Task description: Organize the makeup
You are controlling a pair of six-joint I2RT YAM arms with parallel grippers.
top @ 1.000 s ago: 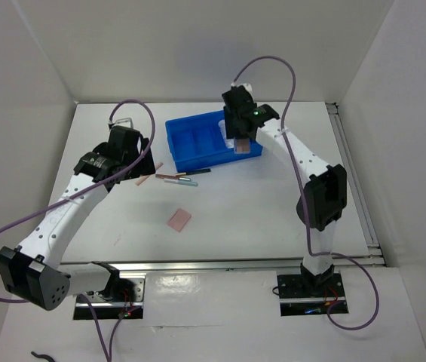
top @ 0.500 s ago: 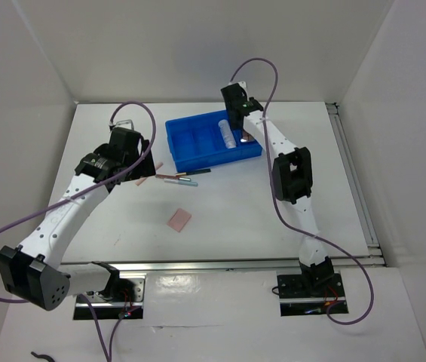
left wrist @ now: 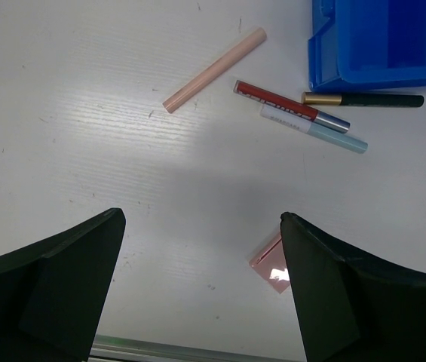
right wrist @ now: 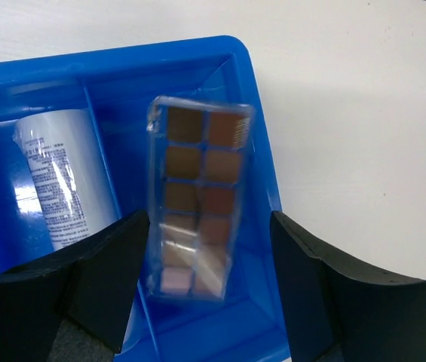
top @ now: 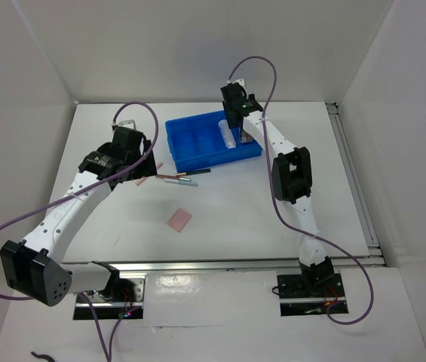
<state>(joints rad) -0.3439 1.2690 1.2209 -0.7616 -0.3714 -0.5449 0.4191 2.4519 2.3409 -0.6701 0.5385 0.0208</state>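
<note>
My right gripper [right wrist: 209,219] [top: 237,130] is open over the right end of the blue tray [right wrist: 262,188] [top: 197,161]. The long brown palette [right wrist: 197,200] lies in the end compartment between its jaws. The clear-white tube [right wrist: 62,177] [top: 228,136] lies in the compartment beside it. My left gripper [left wrist: 201,219] [top: 141,167] is open and empty above the table. Ahead of it lie a pink pencil [left wrist: 214,69], a red-and-blue pencil [left wrist: 292,105], a light-blue pencil [left wrist: 314,130] and a dark pencil [left wrist: 363,99]. The pink square [left wrist: 271,264] [top: 179,219] lies by its right finger. The round beige compact is not in view.
The pencils lie just off the tray's front left corner [left wrist: 326,75]. The white walls of the enclosure stand at the back and both sides. A metal rail [top: 220,265] runs along the near edge of the table.
My right gripper held the palette above the tray; it has since moved back over the tray's right end and let go, and the palette now lies in the end compartment. The left arm has barely moved.
</note>
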